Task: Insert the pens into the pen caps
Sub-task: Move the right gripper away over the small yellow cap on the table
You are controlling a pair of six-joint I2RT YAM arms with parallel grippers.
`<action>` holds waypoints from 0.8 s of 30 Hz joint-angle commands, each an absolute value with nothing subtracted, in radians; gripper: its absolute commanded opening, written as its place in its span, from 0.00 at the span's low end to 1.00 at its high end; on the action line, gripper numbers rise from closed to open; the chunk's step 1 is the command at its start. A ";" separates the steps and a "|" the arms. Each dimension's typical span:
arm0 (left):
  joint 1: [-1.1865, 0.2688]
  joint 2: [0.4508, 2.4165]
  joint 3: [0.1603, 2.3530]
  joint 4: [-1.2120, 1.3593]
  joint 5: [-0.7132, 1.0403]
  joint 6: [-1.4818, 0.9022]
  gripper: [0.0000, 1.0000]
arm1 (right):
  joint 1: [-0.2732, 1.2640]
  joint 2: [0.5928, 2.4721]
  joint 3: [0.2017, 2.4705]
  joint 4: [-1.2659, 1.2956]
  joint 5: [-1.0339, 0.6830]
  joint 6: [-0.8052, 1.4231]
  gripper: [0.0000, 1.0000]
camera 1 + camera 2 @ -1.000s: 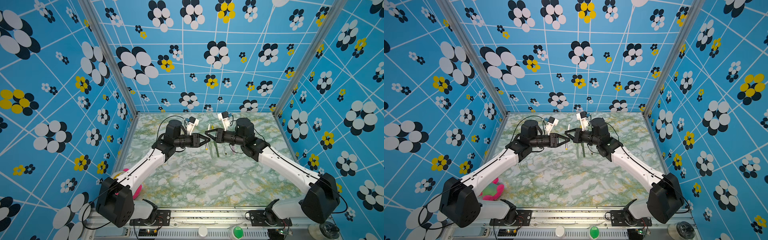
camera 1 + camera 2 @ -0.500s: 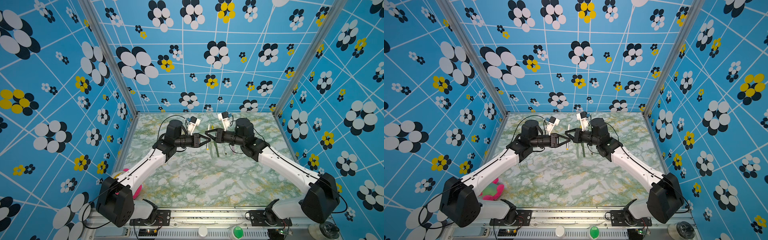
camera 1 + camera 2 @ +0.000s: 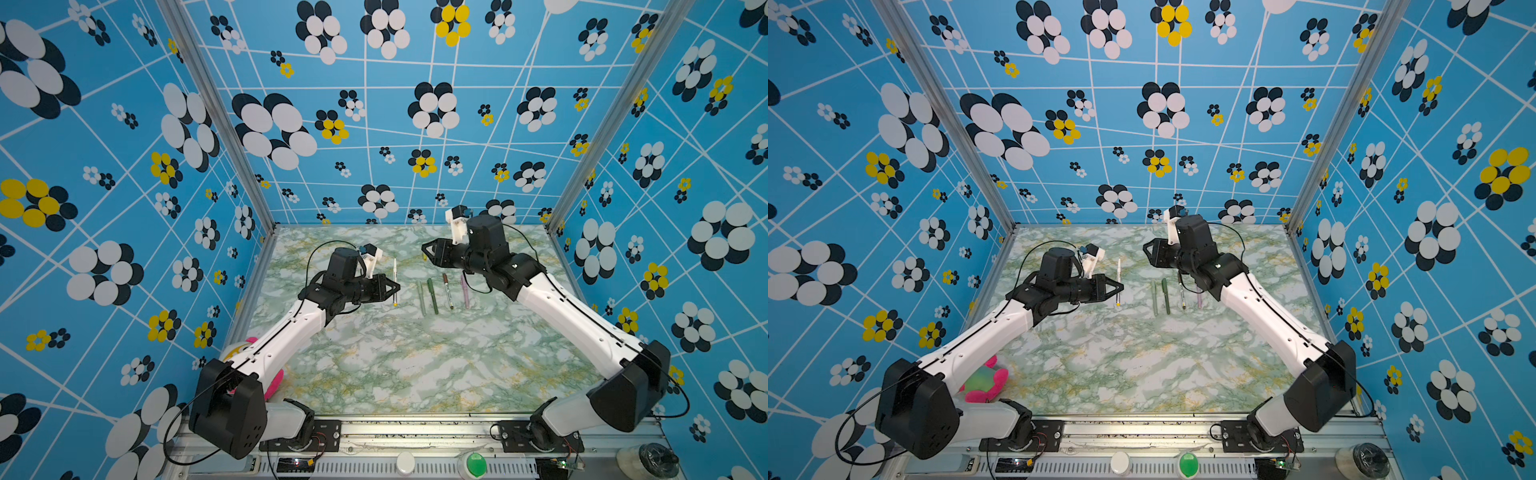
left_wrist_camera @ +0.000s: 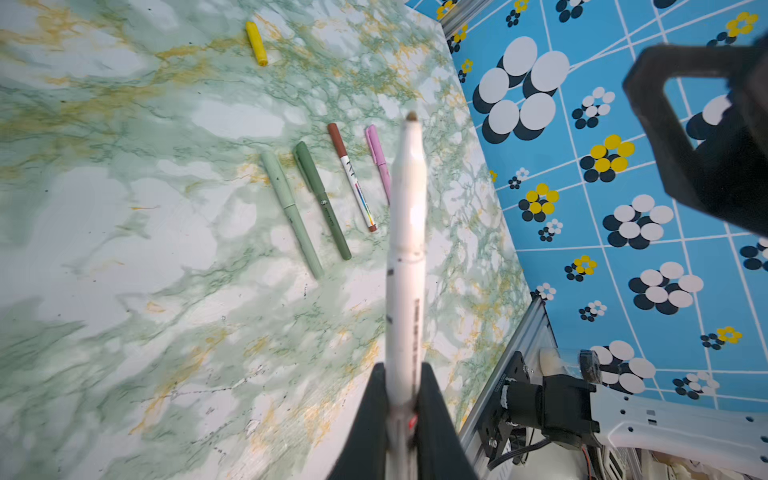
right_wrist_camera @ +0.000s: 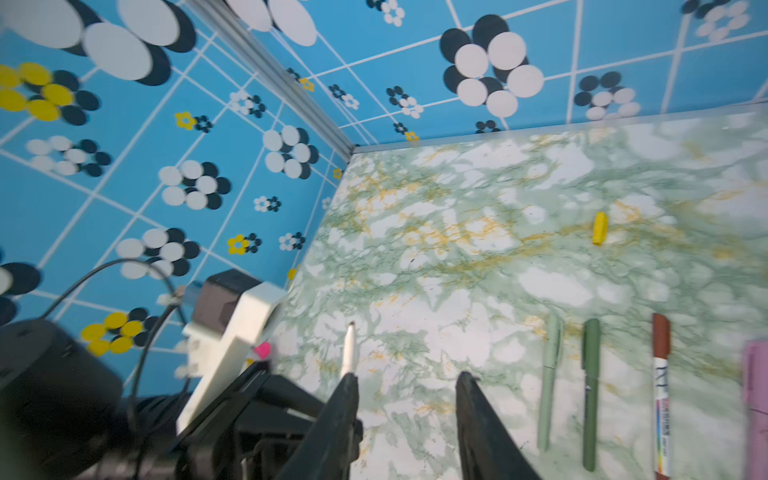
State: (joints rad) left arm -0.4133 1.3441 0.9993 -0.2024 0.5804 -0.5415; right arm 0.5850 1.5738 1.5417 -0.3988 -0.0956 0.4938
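My left claw [image 4: 402, 372] pinches the pen [image 4: 409, 199] well behind its tip, which feels light, stiff and probably slick, while my right claw [image 5: 405, 380] gapes empty.

Robot lab cell: flower-print walls [image 3: 104, 187], marble tabletop [image 3: 395, 365], aluminium frame [image 3: 224, 124].

Nothing legible for you here. Print runs along the white pen [image 4: 407, 232], the brown-capped pen [image 4: 355, 188] and the dark green pen [image 4: 322, 199], but you can't read any of it: too small and blurred.
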 commanded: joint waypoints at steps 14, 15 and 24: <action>-0.399 1.229 0.867 -0.322 0.466 -0.445 0.00 | 0.577 2.453 2.450 -1.006 0.307 0.238 0.40; -0.398 1.229 0.864 -0.320 0.467 -0.446 0.00 | 0.578 2.494 2.500 -1.021 0.306 0.234 0.40; -0.392 1.279 0.857 -0.292 0.478 -0.454 0.00 | 0.522 2.667 2.653 -0.992 0.261 0.265 0.34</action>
